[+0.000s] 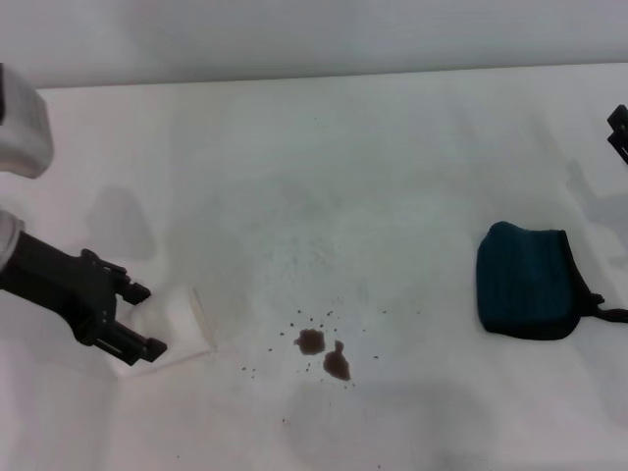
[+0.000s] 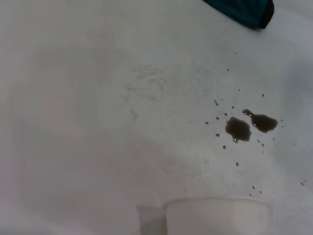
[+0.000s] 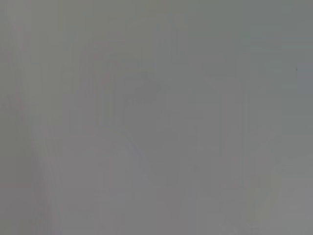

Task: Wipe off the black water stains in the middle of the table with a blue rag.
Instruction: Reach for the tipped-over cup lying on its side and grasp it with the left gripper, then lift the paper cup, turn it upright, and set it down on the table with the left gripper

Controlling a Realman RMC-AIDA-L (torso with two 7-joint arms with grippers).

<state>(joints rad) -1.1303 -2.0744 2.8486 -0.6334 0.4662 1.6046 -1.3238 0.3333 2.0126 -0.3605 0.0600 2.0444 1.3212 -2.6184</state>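
Observation:
Two black water stains (image 1: 324,351) with tiny specks around them lie on the white table (image 1: 324,157), near the front middle. They also show in the left wrist view (image 2: 249,126). The blue rag (image 1: 525,282) lies bunched on the table to the right, with its black strap trailing right; its edge shows in the left wrist view (image 2: 244,10). My left gripper (image 1: 142,319) is low at the left, its fingers on either side of a white paper cup (image 1: 175,324) lying on its side. Only a bit of my right gripper (image 1: 618,130) shows at the right edge, well behind the rag.
The cup's rim (image 2: 217,213) shows in the left wrist view, its mouth toward the stains. The table's far edge (image 1: 324,77) runs along the back. The right wrist view shows only plain grey.

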